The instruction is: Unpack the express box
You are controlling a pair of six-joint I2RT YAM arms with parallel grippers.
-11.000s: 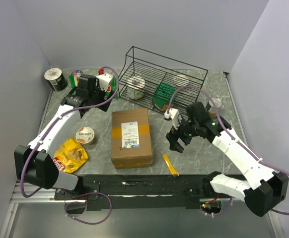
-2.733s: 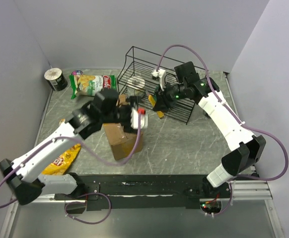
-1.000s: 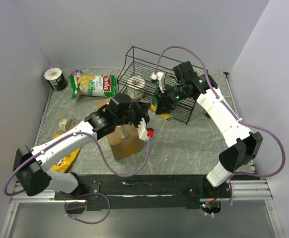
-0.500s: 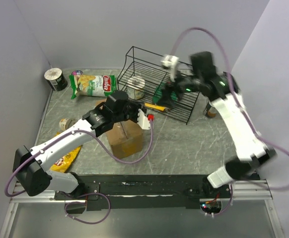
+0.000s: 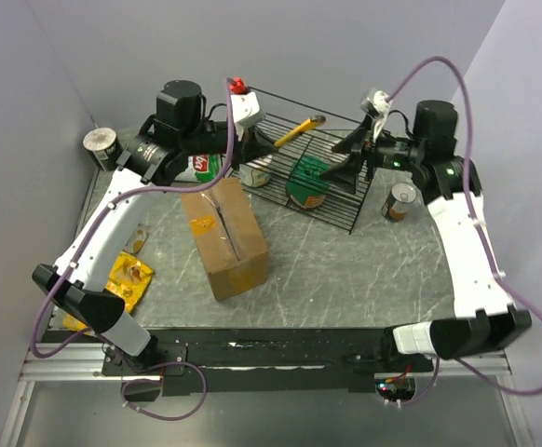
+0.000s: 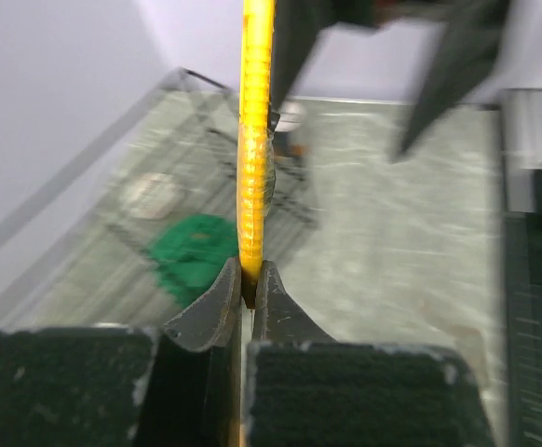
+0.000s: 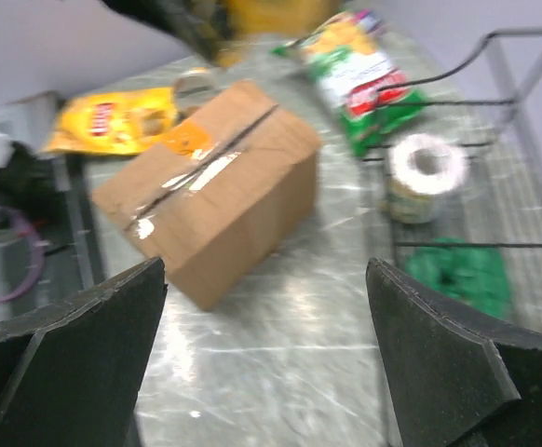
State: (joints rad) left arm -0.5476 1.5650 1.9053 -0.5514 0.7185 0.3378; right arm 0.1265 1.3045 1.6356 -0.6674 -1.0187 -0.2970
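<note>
The left wrist view showed the left gripper [image 6: 248,279] pinching a yellow tool [image 6: 255,140]. The right wrist view showed the right gripper [image 7: 266,279] spread, the express box [image 7: 206,186] upper-left.

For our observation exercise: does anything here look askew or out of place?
The express box sits skewed, flaps shut. The left gripper holds a yellow cutter high above the wire basket, away from the box.
</note>
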